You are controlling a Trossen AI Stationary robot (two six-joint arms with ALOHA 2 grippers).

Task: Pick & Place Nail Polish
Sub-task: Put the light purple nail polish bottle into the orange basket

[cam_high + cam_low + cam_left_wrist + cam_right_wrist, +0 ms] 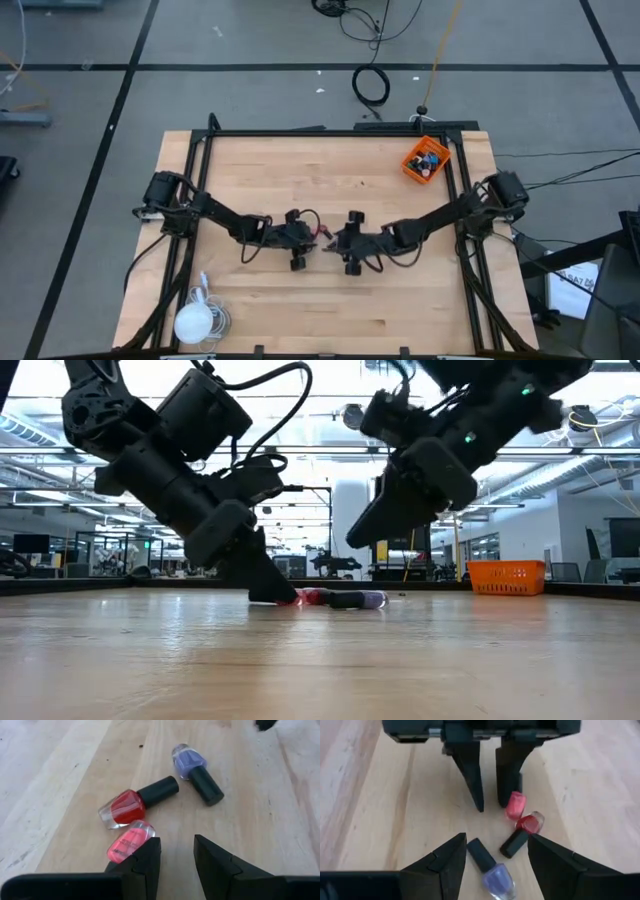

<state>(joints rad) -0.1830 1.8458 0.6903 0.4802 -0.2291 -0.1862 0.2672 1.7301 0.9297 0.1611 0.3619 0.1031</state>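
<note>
Both arms angle down nose-to-nose: left gripper [177,857] and right gripper [495,857] both parted, empty, three nail polish bottles [125,807] lying between them.

High view looked straight down on table [330,300]. Low view faced level across tabletop. Wrist views sat close, facing each other; both shared three bottles [125,809] lying beyond fingers [445,862].

Small dark print is showing on the pink nail polish bottle [129,841], but no text anywhere is proving readable.
</note>
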